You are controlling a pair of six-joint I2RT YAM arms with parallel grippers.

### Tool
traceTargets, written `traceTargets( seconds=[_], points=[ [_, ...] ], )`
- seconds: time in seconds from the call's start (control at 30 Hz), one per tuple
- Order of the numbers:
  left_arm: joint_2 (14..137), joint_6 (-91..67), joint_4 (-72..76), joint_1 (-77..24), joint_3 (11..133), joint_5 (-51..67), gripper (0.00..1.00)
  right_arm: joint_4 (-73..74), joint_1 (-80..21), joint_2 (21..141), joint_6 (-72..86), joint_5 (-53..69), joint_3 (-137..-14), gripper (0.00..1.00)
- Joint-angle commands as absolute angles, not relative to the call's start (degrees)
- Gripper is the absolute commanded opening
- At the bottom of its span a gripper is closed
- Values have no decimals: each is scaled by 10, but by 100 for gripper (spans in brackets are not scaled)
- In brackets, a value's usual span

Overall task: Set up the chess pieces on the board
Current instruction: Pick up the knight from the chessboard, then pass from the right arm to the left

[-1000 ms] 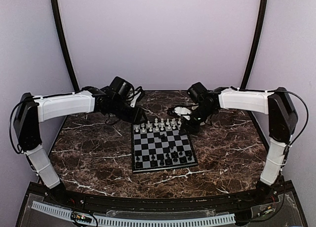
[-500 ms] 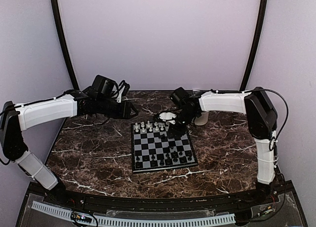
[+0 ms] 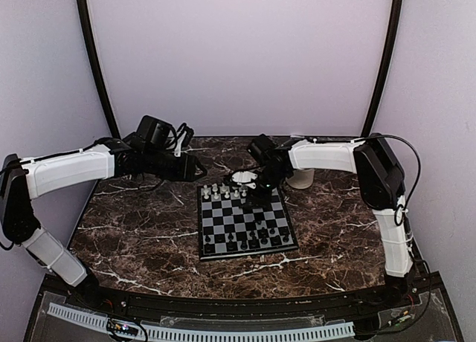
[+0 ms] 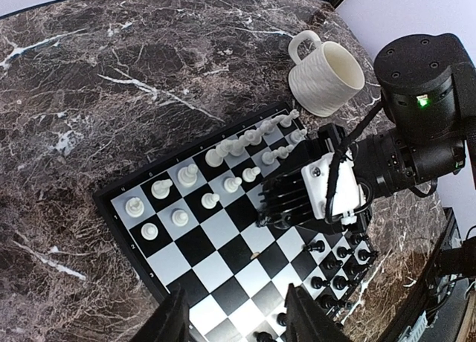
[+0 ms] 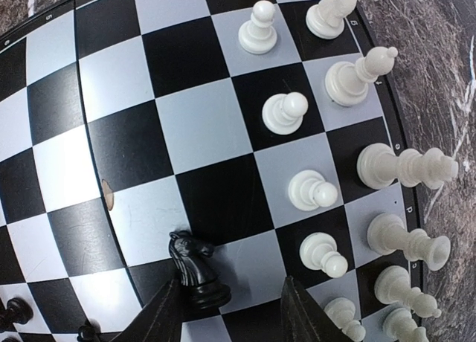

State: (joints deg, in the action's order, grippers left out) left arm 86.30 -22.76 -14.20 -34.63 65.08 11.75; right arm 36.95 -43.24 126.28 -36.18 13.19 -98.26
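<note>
Right gripper (image 5: 234,316) low over board (image 5: 201,126), fingers apart, tips in view near frame edge. Black knight (image 5: 195,269) on its side between them, hard against one finger; I cannot tell if touching. Left gripper (image 4: 238,323) spread, holding nothing, off board's far left corner. White pieces (image 5: 286,111) fill far rows; from above, right wrist hides some. Cream mug (image 4: 327,73) off board

Place: robot lab test cell.
Enclosure: plain lilac walls (image 3: 238,59), black curved poles (image 3: 93,67).
Rig: two arms (image 3: 71,171) mounted at marble table's (image 3: 141,238) near edge.
</note>
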Motion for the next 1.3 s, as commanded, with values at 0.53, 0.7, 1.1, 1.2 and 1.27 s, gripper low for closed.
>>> traceTargets(
  seconds=[0.53,0.7,1.1,1.2,1.27],
  points=[
    [852,-238,-106,-342,632,137,46,395,-438,1252,-364,180,-981,13],
    [864,-302,-66,-341,610,152,46,379,-438,1214,-347,196,-965,10],
    [896,-500,176,-341,519,274,45,329,-438,1095,-284,252,-918,9],
    [911,-537,229,-344,516,297,45,325,-438,1085,-270,268,-920,10],
    [921,-551,252,-349,516,304,45,325,-438,1085,-264,274,-923,10]
  ],
)
